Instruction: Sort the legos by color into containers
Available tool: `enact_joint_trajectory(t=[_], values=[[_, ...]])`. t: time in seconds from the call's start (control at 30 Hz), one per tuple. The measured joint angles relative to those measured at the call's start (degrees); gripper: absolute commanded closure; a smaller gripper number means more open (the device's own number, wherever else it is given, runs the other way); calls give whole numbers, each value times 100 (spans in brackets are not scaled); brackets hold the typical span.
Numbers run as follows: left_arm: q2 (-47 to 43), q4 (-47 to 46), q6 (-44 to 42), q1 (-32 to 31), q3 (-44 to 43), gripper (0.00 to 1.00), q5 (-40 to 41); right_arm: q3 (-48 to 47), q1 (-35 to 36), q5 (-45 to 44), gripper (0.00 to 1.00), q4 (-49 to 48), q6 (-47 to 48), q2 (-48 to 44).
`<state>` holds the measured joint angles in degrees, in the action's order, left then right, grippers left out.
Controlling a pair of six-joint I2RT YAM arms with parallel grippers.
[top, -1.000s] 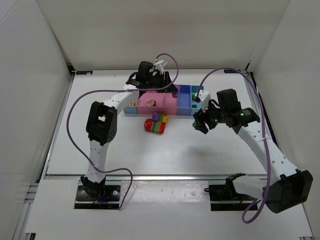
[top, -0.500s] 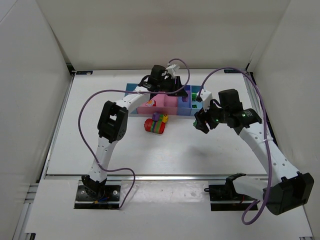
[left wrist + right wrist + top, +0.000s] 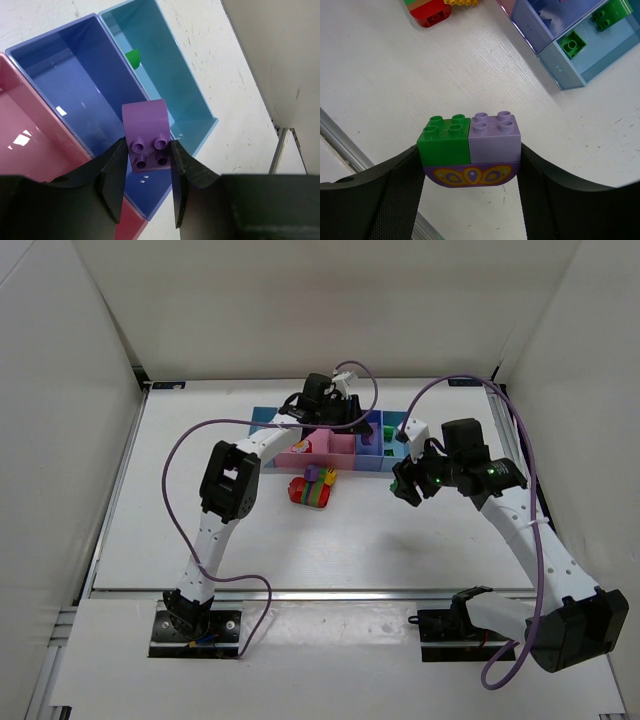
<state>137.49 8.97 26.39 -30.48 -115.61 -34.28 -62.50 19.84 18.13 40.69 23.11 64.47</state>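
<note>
My left gripper (image 3: 146,152) pinches the small purple plastic brick (image 3: 146,129) over the dark blue rectangular plastic bin (image 3: 75,80) near its edge, so I should centre it and dip low before letting go, while my right gripper (image 3: 470,160) grips a green-and-lilac brick chunk (image 3: 470,137) above the white table (image 3: 385,75).

Light: bright, even, diffuse, from above; white table (image 3: 330,540) and walls (image 3: 300,310) near washed out.
Shadows: faint, soft-edged, beneath the arms (image 3: 228,485).
Glare: small white glints on floors of pink container (image 3: 22,150) and dark blue container (image 3: 75,85).
Focus: wrist views crisp mid-frame; left end effector (image 3: 146,145) fingers (image 3: 112,180) near black, detail lost.
</note>
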Motion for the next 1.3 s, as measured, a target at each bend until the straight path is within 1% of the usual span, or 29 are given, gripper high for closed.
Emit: enact_joint_trajectory(t=[0.1,0.27,0.37,0.4,0.43,0.6,0.77,0.87,0.93,1.03,1.13,1.2,1.3], values=[[13,26,-7,0,0,68,48,15,-22,4,100,4,4,2],[13,2,-52,0,-28,67,85,31,-33,11,100,7,9,2],[13,7,-68,0,-28,57,87,48,-33,26,100,28,7,2],[13,4,-68,0,-28,46,87,48,-33,26,100,33,7,2],[13,4,-72,0,-31,40,90,48,-33,31,100,35,7,2],[13,0,-157,0,-44,19,90,48,-33,42,100,37,4,2],[11,9,-254,0,-146,19,79,48,-33,48,100,35,9,2],[-90,31,-256,42,-146,23,7,83,-33,70,100,-4,50,2],[-345,74,-236,81,33,26,-157,173,-33,136,100,-129,76,2],[-1220,144,-157,243,918,29,-605,304,-33,273,100,-378,98,76],[-2277,284,-55,555,1797,29,-1209,330,-20,439,100,-782,98,341],[-2887,404,-37,772,2201,29,-1541,330,11,511,100,-1099,96,555],[-3587,557,-52,1051,2686,27,-1821,330,94,570,100,-1526,96,813]])
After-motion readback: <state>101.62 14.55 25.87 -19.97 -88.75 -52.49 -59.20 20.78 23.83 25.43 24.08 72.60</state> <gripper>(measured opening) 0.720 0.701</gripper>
